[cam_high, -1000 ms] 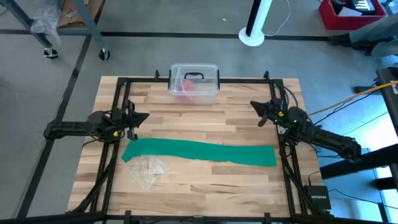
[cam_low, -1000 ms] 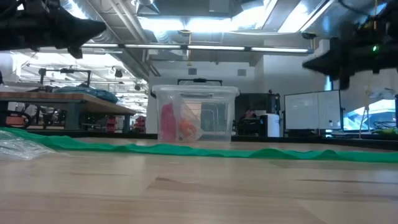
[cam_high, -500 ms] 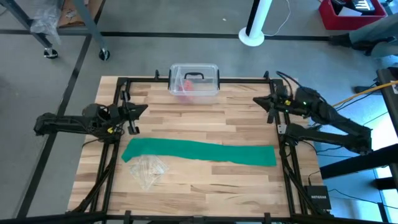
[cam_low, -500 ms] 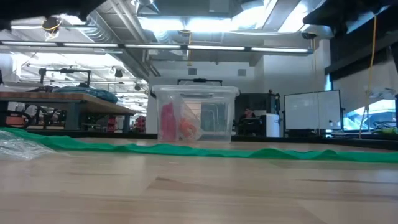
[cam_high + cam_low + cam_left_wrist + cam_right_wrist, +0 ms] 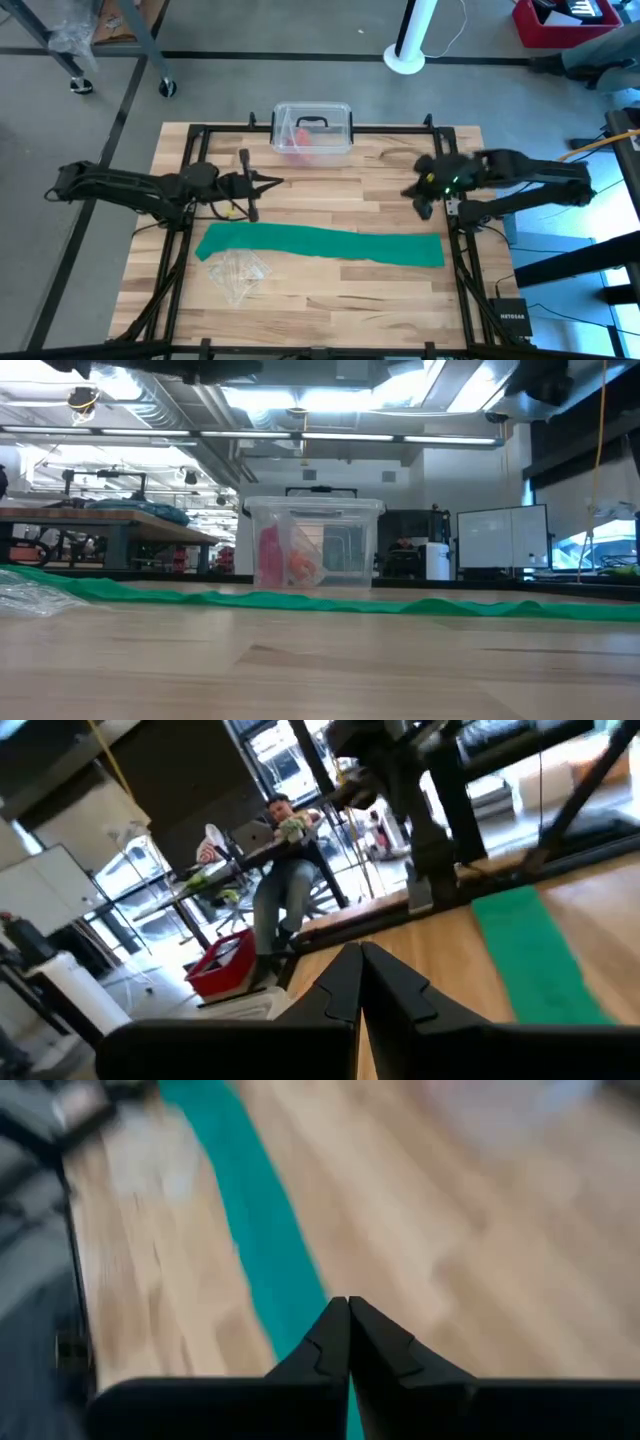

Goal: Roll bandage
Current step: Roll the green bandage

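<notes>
Looking straight down from the high view, we saw the bandage lying flat and unrolled across the wooden table, a long green strip running from near the left frame rail to near the right one. The left gripper reached in over the boards above the strip's left part, and the right gripper hovered above its right end; neither touched the cloth. A clear plastic box stood at the table's far edge, and a crumpled clear wrapper lay just on the near side of the bandage's left end.

In the low view we saw the bandage as a thin green band across the table, the box behind it and the wrapper at the left.

In the left wrist view the fingers were pressed together with nothing between them, the bandage stretching away ahead, and a person sat at a desk beyond.

In the right wrist view the fingers likewise met, empty, above the bandage
</notes>
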Available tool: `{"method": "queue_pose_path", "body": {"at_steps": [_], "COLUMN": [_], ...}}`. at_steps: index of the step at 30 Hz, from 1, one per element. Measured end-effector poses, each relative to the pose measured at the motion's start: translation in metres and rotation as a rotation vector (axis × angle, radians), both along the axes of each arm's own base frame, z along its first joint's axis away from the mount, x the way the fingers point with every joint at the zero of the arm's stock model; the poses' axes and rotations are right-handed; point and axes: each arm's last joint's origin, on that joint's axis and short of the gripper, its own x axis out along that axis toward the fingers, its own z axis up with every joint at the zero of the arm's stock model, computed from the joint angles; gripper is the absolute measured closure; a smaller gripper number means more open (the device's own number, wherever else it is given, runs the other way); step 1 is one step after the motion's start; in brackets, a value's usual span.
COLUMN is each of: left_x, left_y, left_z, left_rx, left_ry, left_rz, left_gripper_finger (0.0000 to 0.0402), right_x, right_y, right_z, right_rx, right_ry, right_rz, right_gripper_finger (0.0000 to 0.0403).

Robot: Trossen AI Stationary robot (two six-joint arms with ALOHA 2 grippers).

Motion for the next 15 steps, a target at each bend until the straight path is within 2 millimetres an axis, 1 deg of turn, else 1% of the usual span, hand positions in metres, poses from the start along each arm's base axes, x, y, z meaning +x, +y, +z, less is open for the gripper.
{"method": "queue_pose_path", "body": {"at_steps": [2,5,7,10,12,15], "left_x": [0.004,0.006,0.004,0.0,-0.002,-0.004], "left_y": [0.001,0.001,0.0,0.001,0.001,0.001], "left_z": [-0.001,-0.004,-0.001,0.003,0.003,0.003], "left_rx": [0.024,0.008,0.005,0.006,-0.022,-0.068], "left_ry": [0.007,0.022,0.001,-0.021,-0.02,-0.018], "left_rz": [0.004,0.004,0.003,0.006,0.008,0.005], "left_gripper_finger": [0.04,0.04,0.04,0.04,0.04,0.04], "right_x": [0.005,0.012,0.015,0.022,0.026,0.03], "right_y": [0.011,0.026,0.033,0.043,0.048,0.054], "right_z": [-0.012,-0.028,-0.036,-0.047,-0.054,-0.064], "right_rx": [0.066,0.111,0.108,0.092,0.078,0.035], "right_ry": [0.127,0.314,0.407,0.503,0.568,0.669], "right_rz": [-0.005,-0.004,-0.013,-0.03,-0.042,-0.05], "right_gripper_finger": [0.0395,0.0395,0.0395,0.0394,0.0383,0.0345]}}
